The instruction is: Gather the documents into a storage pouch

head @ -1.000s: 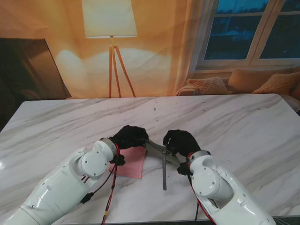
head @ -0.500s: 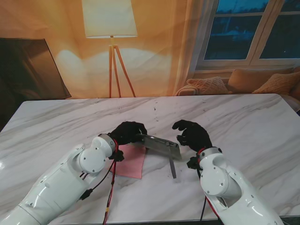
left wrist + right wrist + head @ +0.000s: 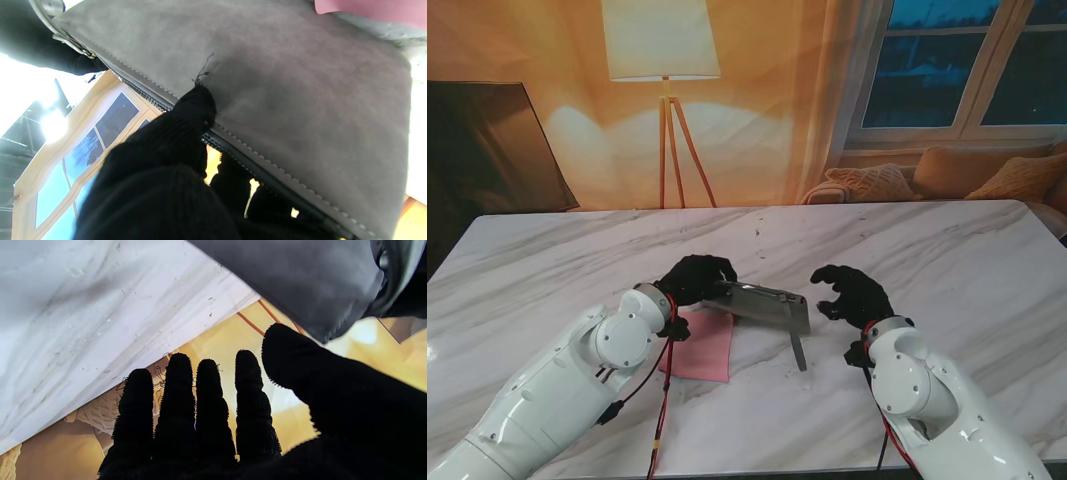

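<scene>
Spanning the view: white marbled worktop [image 3: 947, 250]; floor lamp [image 3: 663, 60] and window [image 3: 967, 60] stand behind it.
Pouch: grey zip pouch [image 3: 762, 305] held off the worktop, its strap [image 3: 798, 350] hanging to the surface.
Document: pink sheet [image 3: 704, 347] flat, partly under the left wrist.
Left hand [image 3: 695, 280]: clamped on the pouch's left end.
Right hand [image 3: 852, 293]: fingers spread, grasping nothing; beside the pouch's right end.
Change: right hand has let go and drawn rightward.
</scene>
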